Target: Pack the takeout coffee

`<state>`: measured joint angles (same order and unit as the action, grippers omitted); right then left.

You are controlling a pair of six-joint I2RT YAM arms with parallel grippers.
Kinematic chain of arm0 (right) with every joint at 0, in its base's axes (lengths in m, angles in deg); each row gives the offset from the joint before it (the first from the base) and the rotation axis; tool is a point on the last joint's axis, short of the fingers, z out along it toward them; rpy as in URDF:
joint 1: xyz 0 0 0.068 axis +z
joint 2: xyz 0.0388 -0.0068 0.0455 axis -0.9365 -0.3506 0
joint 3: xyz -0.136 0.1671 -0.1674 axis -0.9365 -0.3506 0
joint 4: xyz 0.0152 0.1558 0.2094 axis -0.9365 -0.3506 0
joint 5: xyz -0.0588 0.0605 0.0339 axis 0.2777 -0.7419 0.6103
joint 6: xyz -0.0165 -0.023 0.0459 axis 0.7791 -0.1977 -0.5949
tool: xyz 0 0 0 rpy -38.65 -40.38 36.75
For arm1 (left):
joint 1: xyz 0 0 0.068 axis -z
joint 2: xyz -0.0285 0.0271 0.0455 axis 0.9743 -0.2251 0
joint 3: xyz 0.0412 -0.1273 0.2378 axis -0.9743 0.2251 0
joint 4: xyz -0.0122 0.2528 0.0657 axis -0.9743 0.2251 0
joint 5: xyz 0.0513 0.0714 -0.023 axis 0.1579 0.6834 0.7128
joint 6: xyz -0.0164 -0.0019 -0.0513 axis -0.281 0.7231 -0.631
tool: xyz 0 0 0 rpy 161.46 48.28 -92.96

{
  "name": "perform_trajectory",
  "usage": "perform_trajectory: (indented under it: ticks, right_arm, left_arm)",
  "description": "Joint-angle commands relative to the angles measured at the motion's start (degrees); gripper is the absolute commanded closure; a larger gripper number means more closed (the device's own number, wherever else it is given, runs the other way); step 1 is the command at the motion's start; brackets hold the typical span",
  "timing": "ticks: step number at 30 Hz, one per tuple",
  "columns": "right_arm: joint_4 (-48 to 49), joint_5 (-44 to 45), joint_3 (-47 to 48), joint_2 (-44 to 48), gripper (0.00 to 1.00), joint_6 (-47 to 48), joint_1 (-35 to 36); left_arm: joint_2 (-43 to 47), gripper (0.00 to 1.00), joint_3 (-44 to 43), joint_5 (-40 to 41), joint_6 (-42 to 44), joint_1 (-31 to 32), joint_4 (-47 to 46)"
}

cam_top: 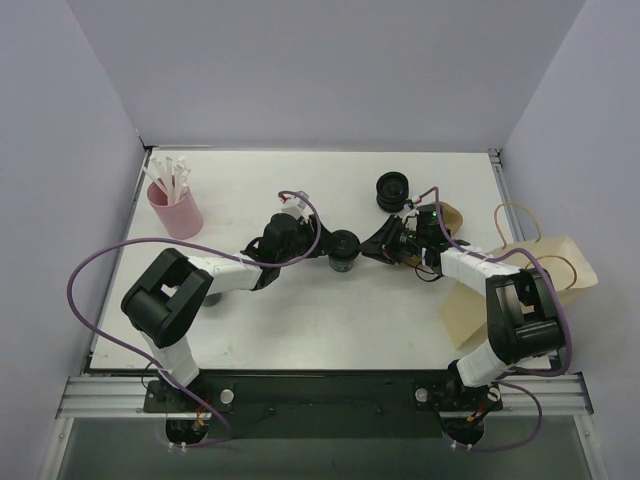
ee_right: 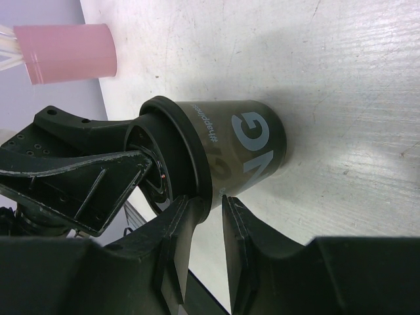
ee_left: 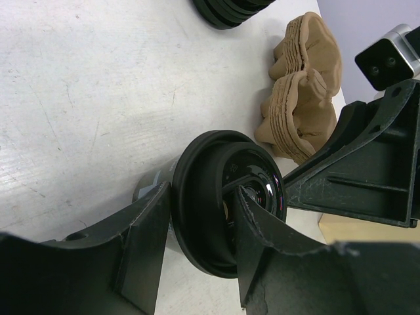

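Left claw (ee_left: 202, 213) is clamped on the lid (ee_left: 226, 197) of the takeout coffee (ee_right: 252, 147). One of my fingers (ee_left: 282, 262) lies across the lid's top face, and the other sits under the rim against the cup wall. Right claw (ee_right: 210, 216) comes in from the opposite side, drawn narrow and pinched on the edge of the lid's rim.

Bench (cam_top: 300, 320): white and scuffed, and it carries everything.

Brown paper bag (cam_top: 572, 265): stands open at the bench's right edge, part of it past the edge. Its handle loops point up, and my right arm crosses over it.

Pink cup (cam_top: 178, 212): stands far left, holding white sticks (cam_top: 168, 180), well apart from the coffee.

Brown crinkled paper stack (ee_left: 302, 98): lies just beyond my right claw, near the bag.

Black ribbed rings (cam_top: 392, 190): a short stack on the far side of the coffee, a little to the right.

Takeout coffee: sits mid-bench, between my two claws. Its long axis is vertical, with the lid up and the narrower base down. The base looks set on the bench, with its shadow tight beside it. Pale lettering on the dark wall faces my right wrist camera.
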<state>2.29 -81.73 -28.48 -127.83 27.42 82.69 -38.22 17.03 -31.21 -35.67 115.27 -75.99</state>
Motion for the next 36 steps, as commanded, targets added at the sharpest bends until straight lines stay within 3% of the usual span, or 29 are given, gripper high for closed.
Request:
perform_trajectory:
  ticks: [1, 17, 36]
  right_arm:
    - [0.2, -0.9, 1.5, 0.9, 0.74, 0.4, 0.2]
    - [-0.9, -1.1, 2.5, 1.2, 0.78, 0.4, 0.2]
    - [0.4, -1.6, 2.2, 0.9, 0.73, -0.6, 0.2]
  left_arm:
    - [-10.2, 0.51, 7.1, 4.3, 6.6, 0.8, 35.2]
    - [-10.1, 0.51, 7.2, 4.4, 6.5, 0.8, 35.2]
    - [-10.1, 0.51, 7.5, 4.4, 6.3, 0.9, 34.9]
